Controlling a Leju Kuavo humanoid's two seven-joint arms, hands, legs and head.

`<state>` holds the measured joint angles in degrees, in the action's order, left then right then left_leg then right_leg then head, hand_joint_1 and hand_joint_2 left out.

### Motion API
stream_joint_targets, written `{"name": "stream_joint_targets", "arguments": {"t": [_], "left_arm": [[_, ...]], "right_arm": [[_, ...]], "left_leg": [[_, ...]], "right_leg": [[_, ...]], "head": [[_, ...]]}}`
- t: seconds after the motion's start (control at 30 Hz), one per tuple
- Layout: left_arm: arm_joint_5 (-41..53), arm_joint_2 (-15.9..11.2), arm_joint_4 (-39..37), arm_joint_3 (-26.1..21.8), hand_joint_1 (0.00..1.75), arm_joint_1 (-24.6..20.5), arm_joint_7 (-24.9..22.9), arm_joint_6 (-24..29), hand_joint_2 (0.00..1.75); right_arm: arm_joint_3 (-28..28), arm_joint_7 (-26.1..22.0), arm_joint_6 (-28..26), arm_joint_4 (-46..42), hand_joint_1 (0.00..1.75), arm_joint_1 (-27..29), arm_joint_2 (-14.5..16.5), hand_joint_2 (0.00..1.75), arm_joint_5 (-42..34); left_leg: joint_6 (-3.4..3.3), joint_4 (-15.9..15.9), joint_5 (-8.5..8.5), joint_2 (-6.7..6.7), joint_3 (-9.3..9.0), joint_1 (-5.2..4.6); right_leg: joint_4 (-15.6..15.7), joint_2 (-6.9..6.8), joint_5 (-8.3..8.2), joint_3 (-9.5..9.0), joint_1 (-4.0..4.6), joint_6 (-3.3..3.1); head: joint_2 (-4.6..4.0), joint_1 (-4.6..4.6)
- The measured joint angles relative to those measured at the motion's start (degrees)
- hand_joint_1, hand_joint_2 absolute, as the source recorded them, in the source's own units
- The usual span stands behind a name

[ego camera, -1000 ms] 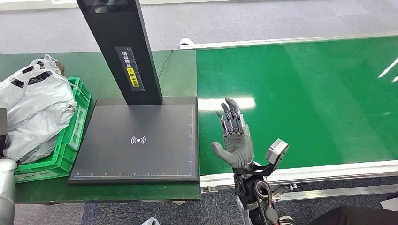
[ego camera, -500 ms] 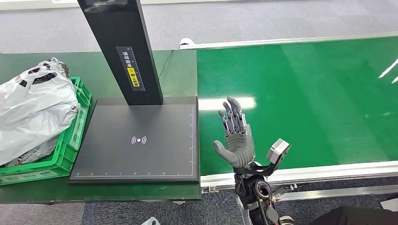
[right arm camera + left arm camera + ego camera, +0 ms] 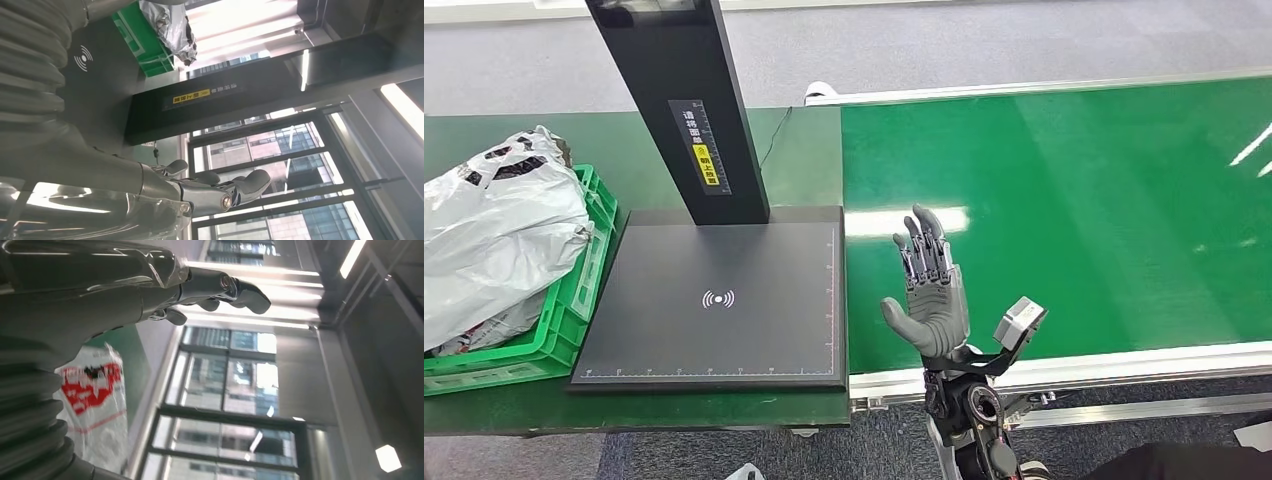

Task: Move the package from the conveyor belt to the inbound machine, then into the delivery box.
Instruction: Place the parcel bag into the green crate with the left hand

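The package point(image 3: 499, 235), a crumpled white plastic bag with dark print, lies in the green delivery crate point(image 3: 574, 300) at the left of the head view. The black inbound machine platform point(image 3: 714, 300) with its scan mark is bare beside the crate. My right hand point(image 3: 931, 295) is raised over the near edge of the green conveyor belt point(image 3: 1074, 200), fingers spread, holding nothing. In the left wrist view my left hand point(image 3: 125, 290) has its fingers stretched out and holds nothing, with the package point(image 3: 95, 405) behind it. The right wrist view shows the right hand point(image 3: 165, 190) open.
The machine's black post point(image 3: 679, 100) rises from the back of the platform. A metal rail point(image 3: 1064, 365) runs along the belt's near side. The green table point(image 3: 804, 150) carries the machine and the crate.
My left arm, seen at the lower left corner beside the crate a second ago, has drawn out of the head view. The right hand has barely shifted.
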<state>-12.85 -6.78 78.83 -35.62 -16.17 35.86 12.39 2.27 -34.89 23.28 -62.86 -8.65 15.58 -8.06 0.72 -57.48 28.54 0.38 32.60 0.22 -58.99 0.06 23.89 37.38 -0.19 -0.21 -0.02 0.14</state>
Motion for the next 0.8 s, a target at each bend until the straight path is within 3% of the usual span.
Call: {"name": "stream_joint_targets", "arguments": {"t": [0.13, 0.23, 0.33, 0.4, 0.57, 0.63, 0.7, 0.77, 0.8], "left_arm": [[0.1, 6.2, 9.5, 6.1, 0.0, 8.0, 2.4, -1.6, 1.75], [3.8, 12.6, 18.6, 11.9, 0.0, 14.9, 4.0, -0.8, 1.75], [7.5, 18.5, 27.1, 18.0, 0.0, 20.8, 4.3, -3.8, 1.75], [8.6, 20.6, 29.4, 23.2, 0.0, 23.4, 4.4, -7.5, 1.75], [10.3, 21.7, 25.3, 34.1, 0.0, 25.9, 4.3, -17.4, 1.75], [12.0, 21.7, 23.2, 37.3, 0.0, 26.5, 4.3, -18.8, 0.87], [13.8, 21.6, 20.8, 40.4, 0.0, 27.1, 4.3, -19.4, 0.87], [15.8, 21.5, 17.9, 43.4, 0.0, 27.3, 4.2, -19.7, 1.75], [16.8, 21.4, 16.5, 44.7, 0.0, 27.3, 4.0, -19.7, 1.75]], "right_arm": [[0.0, -0.9, -3.6, 0.1, 0.0, 0.1, 0.0, 1.75, 1.7], [0.0, -1.6, -8.6, 0.0, 0.0, 0.6, 0.1, 1.75, 4.5], [0.2, -1.9, -14.6, -1.1, 0.0, 2.6, 0.8, 1.75, 8.7], [0.8, -1.7, -18.2, -2.6, 0.0, 4.6, 1.5, 1.75, 11.7], [3.9, -1.1, -23.0, -5.7, 0.0, 10.5, 2.7, 1.75, 15.3], [4.7, -1.1, -23.5, -5.9, 0.0, 12.2, 2.7, 1.75, 15.5], [5.1, -1.2, -23.6, -6.0, 0.0, 13.2, 2.5, 1.75, 15.8], [5.6, -1.3, -23.7, -6.1, 0.0, 14.1, 2.4, 1.75, 16.5], [5.8, -1.3, -23.8, -6.1, 0.0, 14.4, 2.3, 1.75, 17.0]], "left_leg": [[-0.09, 0.0, 0.06, -0.01, 0.02, -0.07], [-0.23, 0.0, 0.17, 0.01, 0.01, -0.11], [-0.36, 0.0, 0.28, -0.12, 0.01, -0.16], [-0.4, 0.0, 0.33, -0.27, 0.01, -0.17], [-0.33, 0.0, 0.42, -0.28, 0.01, -0.11], [-0.33, 0.0, 0.42, -0.28, -0.03, -0.1], [-0.33, 0.0, 0.41, -0.28, -0.06, -0.11], [-0.34, 0.0, 0.41, -0.28, -0.06, -0.12], [-0.34, 0.0, 0.41, -0.28, -0.06, -0.12]], "right_leg": [[0.0, -0.01, 0.03, -0.03, -0.07, 0.04], [0.1, 0.0, 0.07, -0.07, -0.13, 0.12], [0.2, -0.09, 0.21, -0.12, -0.17, 0.34], [0.2, -0.21, 0.29, -0.19, -0.18, 0.42], [0.2, -0.21, 0.34, -0.24, -0.15, 0.39], [0.2, -0.21, 0.34, -0.24, -0.15, 0.38], [0.2, -0.21, 0.34, -0.25, -0.15, 0.38], [0.2, -0.21, 0.34, -0.26, -0.16, 0.38], [0.2, -0.21, 0.34, -0.27, -0.17, 0.38]], "head": [[0.0, 0.02], [0.0, 0.02], [0.02, 0.02], [0.01, 0.01], [0.01, -0.01], [0.01, -0.01], [0.01, 0.0], [0.0, 0.01], [0.0, 0.01]]}}
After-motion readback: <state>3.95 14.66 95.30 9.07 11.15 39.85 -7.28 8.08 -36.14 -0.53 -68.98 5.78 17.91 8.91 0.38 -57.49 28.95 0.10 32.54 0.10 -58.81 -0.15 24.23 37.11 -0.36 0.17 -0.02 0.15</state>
